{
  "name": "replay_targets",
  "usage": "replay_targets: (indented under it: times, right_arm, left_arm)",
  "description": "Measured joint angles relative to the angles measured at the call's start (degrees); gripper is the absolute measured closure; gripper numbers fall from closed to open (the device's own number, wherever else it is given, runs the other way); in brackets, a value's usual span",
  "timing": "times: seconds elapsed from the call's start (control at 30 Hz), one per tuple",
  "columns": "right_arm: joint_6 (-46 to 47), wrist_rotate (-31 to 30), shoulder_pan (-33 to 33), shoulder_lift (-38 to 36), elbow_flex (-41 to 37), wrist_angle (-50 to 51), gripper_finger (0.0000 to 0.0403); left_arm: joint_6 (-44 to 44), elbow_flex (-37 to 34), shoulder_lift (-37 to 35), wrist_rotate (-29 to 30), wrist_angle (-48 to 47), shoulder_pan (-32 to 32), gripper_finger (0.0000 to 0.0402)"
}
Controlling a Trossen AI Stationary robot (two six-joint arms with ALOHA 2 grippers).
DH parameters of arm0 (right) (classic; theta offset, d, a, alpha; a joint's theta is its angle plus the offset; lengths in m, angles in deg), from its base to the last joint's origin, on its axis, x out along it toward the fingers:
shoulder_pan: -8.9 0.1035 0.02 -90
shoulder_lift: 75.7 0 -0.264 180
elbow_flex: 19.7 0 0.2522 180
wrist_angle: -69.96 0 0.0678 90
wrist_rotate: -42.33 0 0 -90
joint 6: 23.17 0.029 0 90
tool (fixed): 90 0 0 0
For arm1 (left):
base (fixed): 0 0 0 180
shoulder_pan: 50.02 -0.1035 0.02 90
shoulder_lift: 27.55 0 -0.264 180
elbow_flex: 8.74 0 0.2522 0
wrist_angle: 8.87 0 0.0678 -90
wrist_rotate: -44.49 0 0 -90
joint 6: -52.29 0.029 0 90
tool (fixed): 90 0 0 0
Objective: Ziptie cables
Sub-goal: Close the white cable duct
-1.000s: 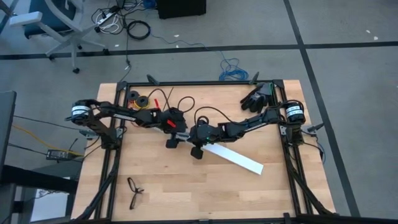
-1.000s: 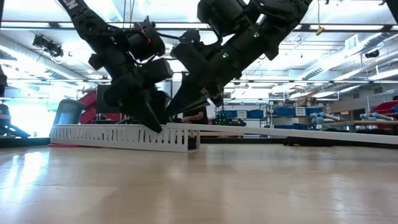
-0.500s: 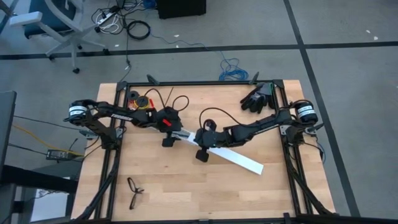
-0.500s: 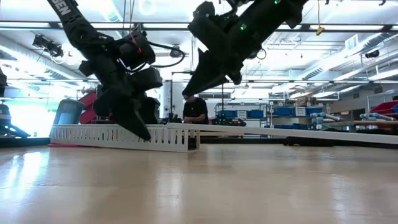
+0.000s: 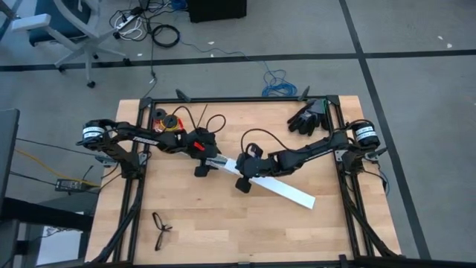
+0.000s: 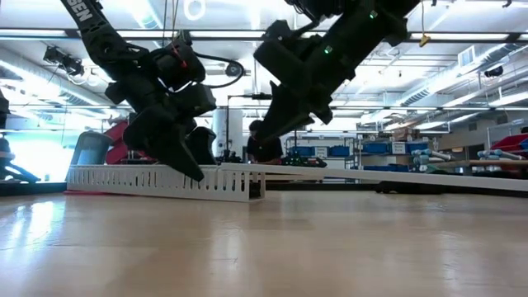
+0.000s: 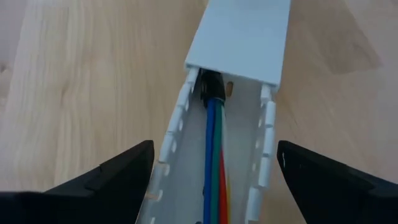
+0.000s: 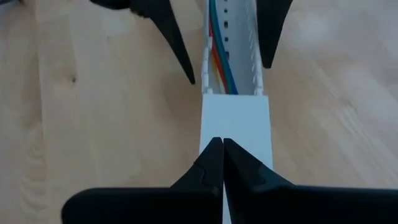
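Note:
The cables (image 7: 214, 162), blue, green, yellow and orange, lie inside a white slotted rail (image 7: 177, 124) on the table. They run under the white cover (image 7: 244, 37) that closes the rail's farther stretch. My left gripper (image 7: 215, 146) is open, one finger on each side of the rail's uncovered end, touching neither wall. My right gripper (image 8: 222, 142) is shut and stands over the cover (image 8: 236, 118); in the low view (image 6: 276, 136) it is clear above it. The ziptie is out of view.
A red and yellow wire with black spools (image 5: 167, 119) lies at the far left. Black gloves (image 5: 306, 117) lie at the far right, and a pair of glasses (image 5: 161, 227) near the front left. The rail (image 5: 286, 192) slants across the table's middle.
My right gripper, still shut, has lifted off the rail and drawn back along the cover toward the table's right. My left gripper has shifted slightly along the rail's open end and stayed open. The rail and cables have kept still.

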Motion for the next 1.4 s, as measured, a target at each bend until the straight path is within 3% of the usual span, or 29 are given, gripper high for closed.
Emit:
replay_targets:
  times: [0.4, 0.8, 1.07, 1.23, 1.4]
  right_arm:
    - [0.9, -0.1, -0.5, 0.0, -0.1, -0.7, 0.0403]
    - [0.9, 0.0, -0.5, 0.0, -0.1, -2.7, 0.0403]
    - [2.6, 2.2, -1.8, 0.1, -0.1, -2.0, 0.0403]
    - [3.8, 7.9, -3.5, 4.8, 0.1, -5.6, 0.0403]
    - [3.1, 8.1, -5.6, 8.9, 2.5, -7.9, 0.0403]
  left_arm:
    - [0.0, 0.0, 0.0, 0.6, -1.1, 0.0, 0.0054]
    - [0.1, 0.0, 0.0, 0.6, -1.1, 0.0, 0.0161]
    - [0.1, 0.0, 0.0, 0.6, -1.1, 0.0, 0.0166]
    - [-0.6, 0.0, 0.0, 0.7, -1.0, 0.0, 0.0166]
    - [-0.9, 0.0, 0.1, 0.7, -0.8, 0.0, 0.0167]
